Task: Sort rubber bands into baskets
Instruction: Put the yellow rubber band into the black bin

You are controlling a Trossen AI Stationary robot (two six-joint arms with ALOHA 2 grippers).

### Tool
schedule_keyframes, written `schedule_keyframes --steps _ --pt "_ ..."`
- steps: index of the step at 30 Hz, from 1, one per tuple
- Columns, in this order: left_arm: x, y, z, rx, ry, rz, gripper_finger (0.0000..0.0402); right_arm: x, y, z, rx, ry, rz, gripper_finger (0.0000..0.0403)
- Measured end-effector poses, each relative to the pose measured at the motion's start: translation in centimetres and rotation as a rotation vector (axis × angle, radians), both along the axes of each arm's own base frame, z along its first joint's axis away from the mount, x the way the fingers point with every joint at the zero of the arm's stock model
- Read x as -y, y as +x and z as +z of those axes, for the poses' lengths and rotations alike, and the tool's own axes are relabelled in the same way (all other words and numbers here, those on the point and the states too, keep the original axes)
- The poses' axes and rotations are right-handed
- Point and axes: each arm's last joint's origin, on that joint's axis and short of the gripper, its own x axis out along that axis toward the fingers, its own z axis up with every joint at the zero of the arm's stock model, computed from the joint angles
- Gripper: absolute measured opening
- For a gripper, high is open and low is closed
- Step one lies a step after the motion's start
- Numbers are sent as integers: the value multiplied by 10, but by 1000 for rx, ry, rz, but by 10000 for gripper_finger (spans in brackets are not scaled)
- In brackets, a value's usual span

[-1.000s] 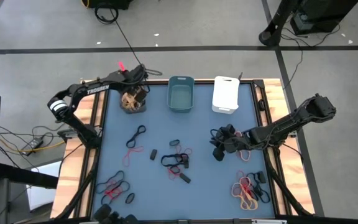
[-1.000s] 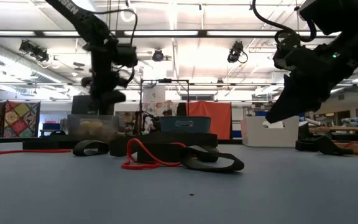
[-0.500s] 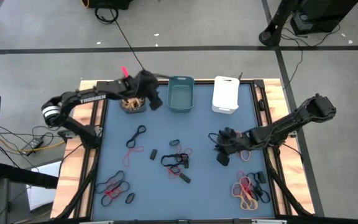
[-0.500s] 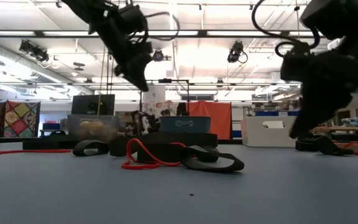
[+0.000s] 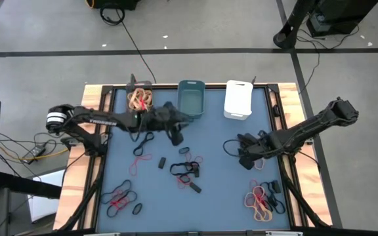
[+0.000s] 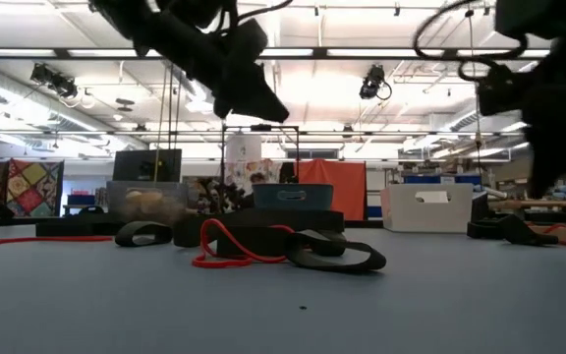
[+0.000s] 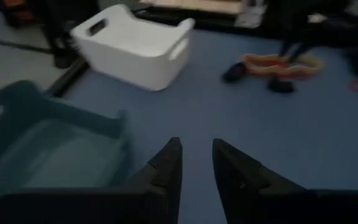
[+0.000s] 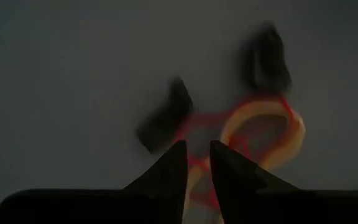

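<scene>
The right gripper (image 8: 194, 163), fingers slightly apart and empty, hovers over a tan and red rubber band tangle (image 8: 253, 134). It looks light and floppy; pinching one strand would lift it. The left gripper (image 7: 196, 163) is likewise slightly apart and empty.

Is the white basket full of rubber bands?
No, in the left wrist view the white basket shows a bare white inside with no rubber bands in the part that can be seen.

White basket (image 5: 238, 99), teal-blue basket (image 5: 191, 98), tan bands (image 5: 139, 99), red-and-tan bands (image 5: 261, 202), blue-grey table (image 5: 215, 196).
</scene>
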Motion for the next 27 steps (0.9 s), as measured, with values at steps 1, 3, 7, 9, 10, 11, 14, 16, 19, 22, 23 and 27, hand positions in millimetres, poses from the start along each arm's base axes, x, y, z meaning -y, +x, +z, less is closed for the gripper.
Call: schedule_keyframes --steps 1,3,7,9,10,11,14,16,19,22,23,27 --pt "6 0 -4 11 -4 -15 94 -1 -3 0 -25 4 -16 83" --pt "16 0 -12 30 -14 -41 94 -3 -9 -1 -64 2 -52 83" --pt "28 -5 -24 85 -24 -69 94 -6 -13 -1 -77 -2 -89 83" --pt "31 -9 -30 109 -39 -63 94 -7 -13 -1 -73 -11 -94 83" --pt "32 -11 -33 120 -46 -61 94 -8 -13 -2 -74 -24 -92 83" --pt "33 -12 -35 132 -55 -59 94 -7 -14 -3 -76 -40 -90 83" --pt "34 -18 -44 141 -64 -56 94 -5 -18 -10 -90 -67 -122 83" --pt "36 -22 -50 129 -66 -60 94 -3 -23 -16 -110 -72 -157 83" --pt "39 -25 -55 121 -68 -70 94 -3 -23 -20 -96 -67 -169 83" --pt "41 -27 -58 117 -84 -69 94 -2 -24 -22 -97 -74 -178 83" --pt "41 -27 -58 119 -86 -69 94 -1 -24 -22 -89 -79 -187 83" --pt "42 -27 -58 125 -104 -63 94 4 -21 -23 -96 -90 -229 84"
